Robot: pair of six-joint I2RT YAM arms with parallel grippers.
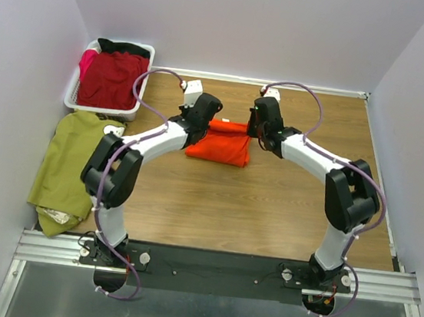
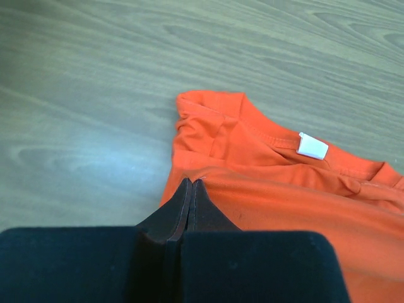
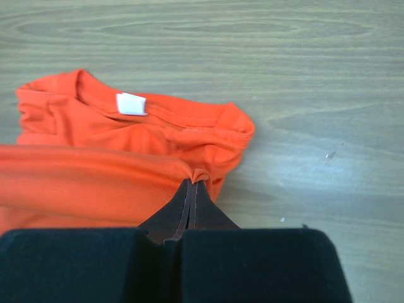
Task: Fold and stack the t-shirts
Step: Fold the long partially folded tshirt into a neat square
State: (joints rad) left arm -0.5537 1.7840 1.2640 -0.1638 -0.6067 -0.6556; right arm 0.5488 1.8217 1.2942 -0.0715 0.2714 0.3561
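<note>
The bright orange t-shirt (image 1: 221, 144) lies partly folded at mid-table, its collar and white tag (image 2: 312, 146) toward the far side. My left gripper (image 1: 204, 119) is shut on the shirt's left edge (image 2: 191, 181), a pinch of orange cloth between the tips. My right gripper (image 1: 256, 127) is shut on the shirt's right edge (image 3: 197, 178), a small pucker of cloth held at the tips. The tag also shows in the right wrist view (image 3: 131, 103). A dark red t-shirt (image 1: 114, 77) fills the basket. An olive green t-shirt (image 1: 72, 161) lies at the table's left edge.
The white slatted basket (image 1: 72, 99) stands at the far left corner. White walls close in the table on the left, far and right sides. Bare wooden tabletop (image 1: 252, 210) lies between the shirt and the arm bases.
</note>
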